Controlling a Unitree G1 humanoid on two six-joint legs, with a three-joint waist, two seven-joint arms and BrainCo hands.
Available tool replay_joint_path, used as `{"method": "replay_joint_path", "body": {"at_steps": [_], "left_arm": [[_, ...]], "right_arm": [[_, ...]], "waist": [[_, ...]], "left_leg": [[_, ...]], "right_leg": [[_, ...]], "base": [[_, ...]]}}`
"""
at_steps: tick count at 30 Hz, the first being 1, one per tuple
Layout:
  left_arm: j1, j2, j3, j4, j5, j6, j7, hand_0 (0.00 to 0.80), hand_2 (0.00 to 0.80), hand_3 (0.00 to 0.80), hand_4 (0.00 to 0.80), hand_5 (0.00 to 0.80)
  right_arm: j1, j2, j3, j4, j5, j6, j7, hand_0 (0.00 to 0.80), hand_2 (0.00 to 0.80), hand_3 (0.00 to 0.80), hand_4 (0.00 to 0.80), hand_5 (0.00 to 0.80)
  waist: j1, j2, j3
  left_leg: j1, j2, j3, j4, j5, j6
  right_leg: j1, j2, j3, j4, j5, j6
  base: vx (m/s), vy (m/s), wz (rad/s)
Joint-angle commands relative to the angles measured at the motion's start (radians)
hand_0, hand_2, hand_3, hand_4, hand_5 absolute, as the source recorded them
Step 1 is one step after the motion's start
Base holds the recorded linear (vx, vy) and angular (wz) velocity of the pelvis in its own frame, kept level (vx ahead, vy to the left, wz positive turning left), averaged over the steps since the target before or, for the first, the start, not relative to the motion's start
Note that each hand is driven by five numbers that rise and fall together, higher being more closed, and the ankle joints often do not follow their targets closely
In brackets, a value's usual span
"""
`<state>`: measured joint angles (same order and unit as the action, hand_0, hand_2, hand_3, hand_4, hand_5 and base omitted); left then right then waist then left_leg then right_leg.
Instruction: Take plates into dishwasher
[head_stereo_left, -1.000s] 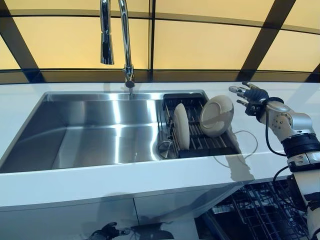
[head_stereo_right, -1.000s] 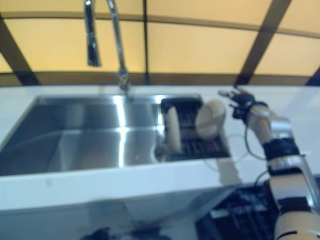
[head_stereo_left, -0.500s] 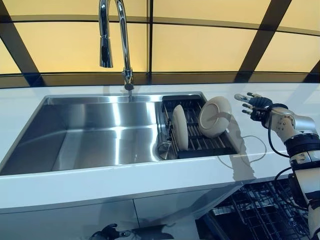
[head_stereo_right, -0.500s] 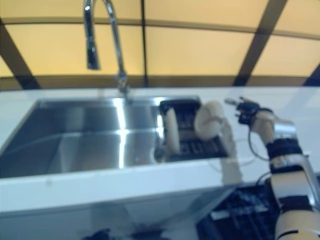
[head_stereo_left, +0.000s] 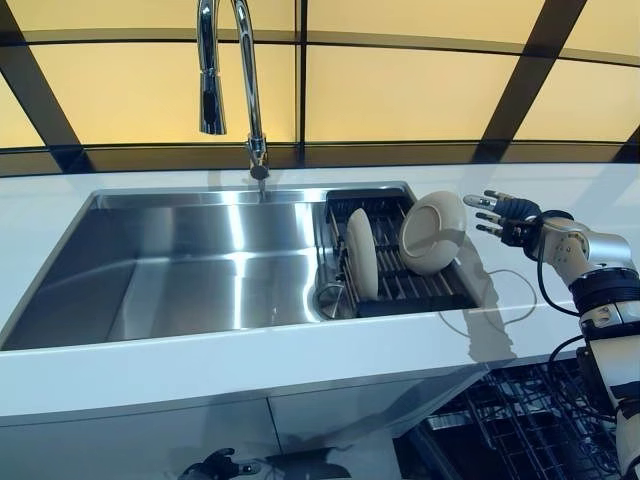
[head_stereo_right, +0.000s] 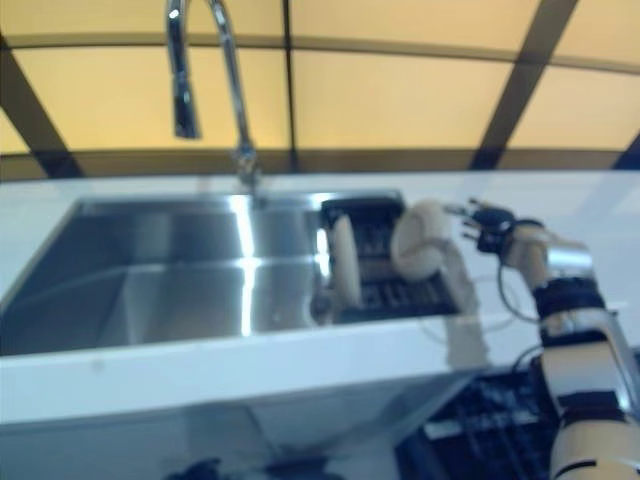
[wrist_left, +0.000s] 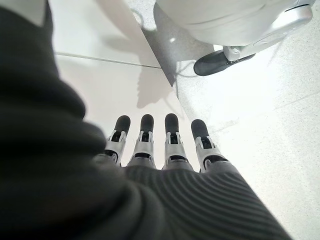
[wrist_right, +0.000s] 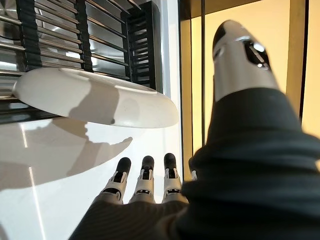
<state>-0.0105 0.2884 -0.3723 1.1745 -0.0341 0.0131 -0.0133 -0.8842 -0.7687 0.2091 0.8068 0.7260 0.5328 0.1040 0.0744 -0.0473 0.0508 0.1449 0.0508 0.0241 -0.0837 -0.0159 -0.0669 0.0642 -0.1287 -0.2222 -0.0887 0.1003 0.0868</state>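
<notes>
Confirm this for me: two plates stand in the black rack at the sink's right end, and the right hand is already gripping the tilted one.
Not quite. The right hand is open beside the tilted plate, not gripping it; the left eye view shows a gap between them. The other plate does stand in the black rack at the sink's right end.

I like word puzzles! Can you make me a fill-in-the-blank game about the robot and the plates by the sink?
1. Two plates stand in the black rack inside the ____.
2. The right hand is ____, holding nothing.
3. The tilted plate leans on the rack's ____ edge.
4. The faucet stands ____ the sink.

Answers: sink; open; right; behind
</notes>
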Motion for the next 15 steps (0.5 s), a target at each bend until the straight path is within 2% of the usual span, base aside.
{"method": "replay_joint_path", "body": {"at_steps": [1, 15], "left_arm": [[-0.048, 0.036, -0.057, 0.034, 0.002, -0.016, -0.004, 0.0, 0.0, 0.0, 0.0, 0.0], [-0.045, 0.041, -0.061, 0.045, 0.009, -0.017, -0.006, 0.0, 0.0, 0.0, 0.0, 0.0]], "right_arm": [[-0.125, -0.043, 0.065, 0.054, -0.01, -0.03, 0.014, 0.0, 0.0, 0.0, 0.0, 0.0], [-0.128, -0.014, 0.057, 0.102, -0.017, -0.03, -0.009, 0.0, 0.0, 0.0, 0.0, 0.0]], "waist": [[0.04, -0.061, -0.008], [0.045, -0.051, -0.007]], "left_leg": [[-0.016, -0.056, 0.068, 0.003, 0.002, 0.044], [-0.014, -0.054, 0.068, 0.004, 0.004, 0.042]], "right_leg": [[0.057, 0.005, 0.025, 0.02, -0.045, 0.009], [0.062, 0.011, 0.022, 0.015, -0.048, 0.003]], "base": [[0.0, 0.0, 0.0], [0.01, -0.015, 0.0]]}}
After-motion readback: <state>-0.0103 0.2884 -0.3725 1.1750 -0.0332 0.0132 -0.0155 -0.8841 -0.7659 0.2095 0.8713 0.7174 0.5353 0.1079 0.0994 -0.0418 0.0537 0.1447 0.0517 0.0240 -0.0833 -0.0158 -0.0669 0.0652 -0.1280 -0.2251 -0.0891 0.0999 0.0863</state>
